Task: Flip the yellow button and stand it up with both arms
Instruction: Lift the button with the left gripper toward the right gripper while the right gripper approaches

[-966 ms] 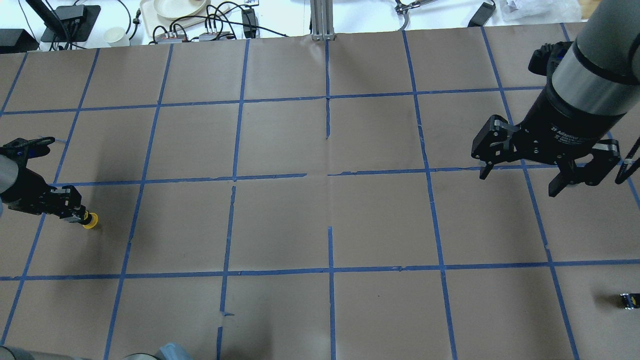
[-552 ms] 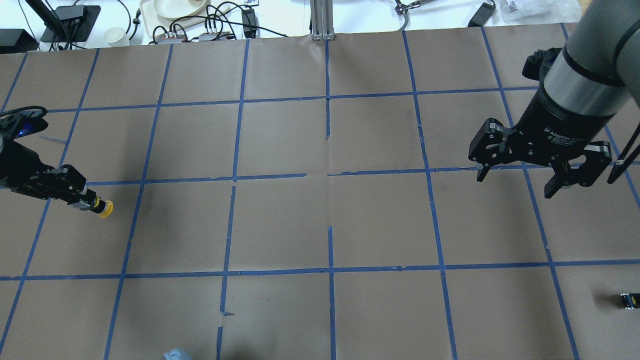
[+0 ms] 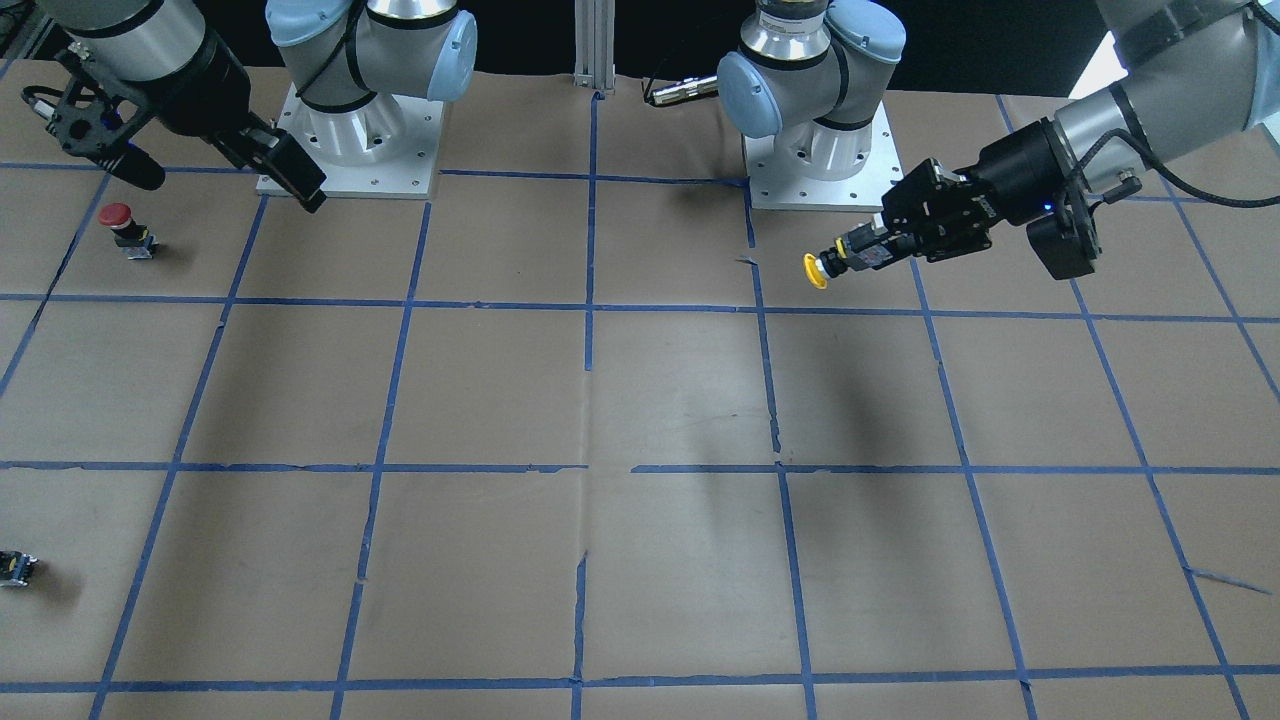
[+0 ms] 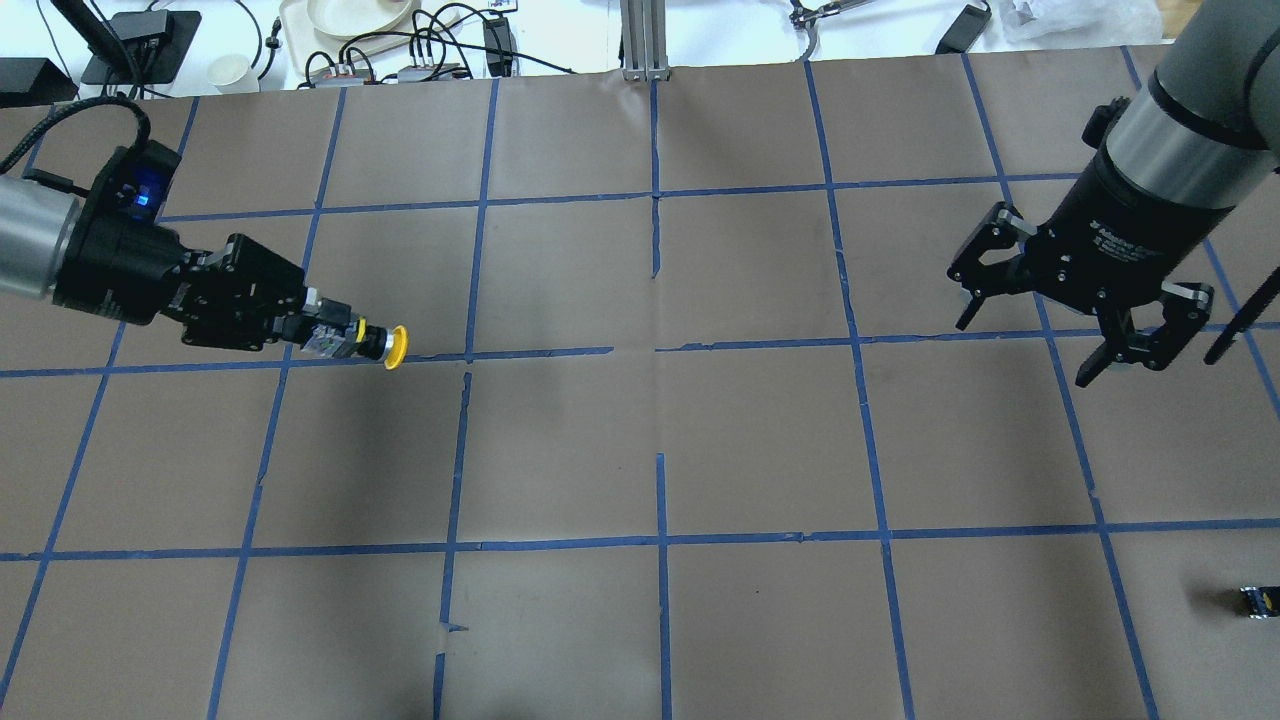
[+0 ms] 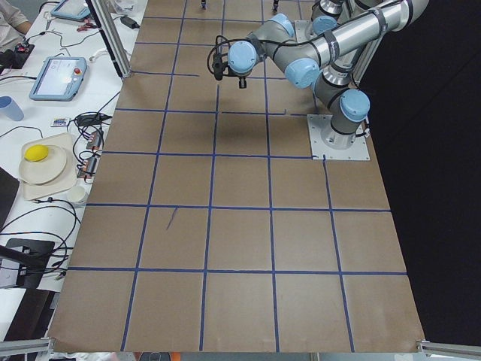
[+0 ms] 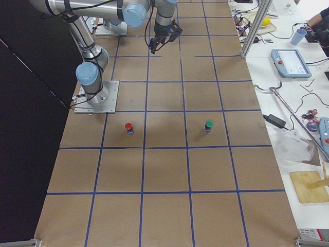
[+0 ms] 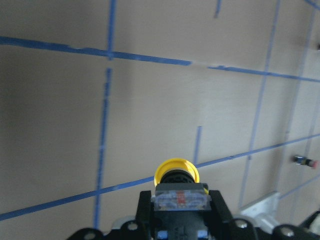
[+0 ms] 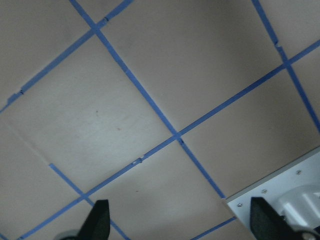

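Observation:
My left gripper (image 4: 318,335) is shut on the yellow button (image 4: 394,347), gripping its black-and-grey body. It holds the button sideways in the air, with the yellow cap pointing toward the table's middle. The same grip shows in the front view, gripper (image 3: 868,250) and cap (image 3: 815,271), and in the left wrist view, where the cap (image 7: 176,172) sticks out past the fingers. My right gripper (image 4: 1028,348) is open and empty above the right side of the table, far from the button. It also shows open in the front view (image 3: 225,185) and the right wrist view (image 8: 180,225).
A red-capped button (image 3: 118,218) stands near the right arm's base plate (image 3: 350,160). A green-capped button (image 6: 208,125) stands further out. The small dark part (image 4: 1257,600) near the right front edge in the top view is the red-capped button's body. Cables, a plate and boxes lie beyond the far edge.
My left gripper has carried the yellow button from the far left toward the table's middle and turned its cap toward the centre. My right gripper shifted slightly and stays open.

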